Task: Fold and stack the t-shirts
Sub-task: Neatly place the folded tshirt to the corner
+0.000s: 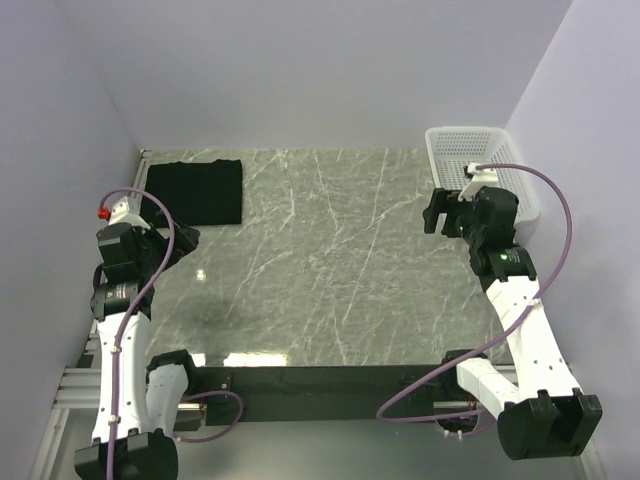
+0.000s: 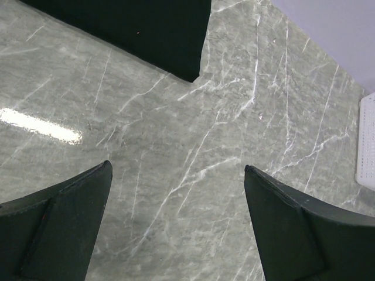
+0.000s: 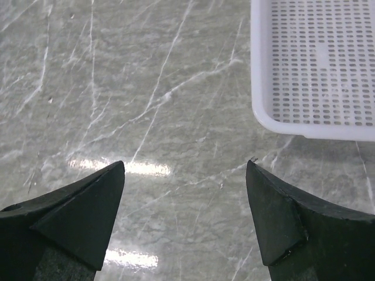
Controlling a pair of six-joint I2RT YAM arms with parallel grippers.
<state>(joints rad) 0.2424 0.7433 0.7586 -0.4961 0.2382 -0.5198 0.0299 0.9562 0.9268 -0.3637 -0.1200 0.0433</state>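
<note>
Black t-shirts [image 1: 196,192] lie folded in a flat rectangular stack at the far left corner of the marble table; one corner of the stack [image 2: 146,29] shows at the top of the left wrist view. My left gripper [image 1: 183,238] hovers just in front of the stack, to its near side, open with only bare marble between its fingers [image 2: 177,170]. My right gripper [image 1: 435,210] hangs over the table's right side next to the basket, open and holding nothing [image 3: 185,167].
A white perforated plastic basket [image 1: 450,150] stands at the far right corner, close behind my right gripper; its rim [image 3: 304,129] shows in the right wrist view. Lavender walls close in the table on three sides. A black bar [image 1: 330,380] runs along the near edge.
</note>
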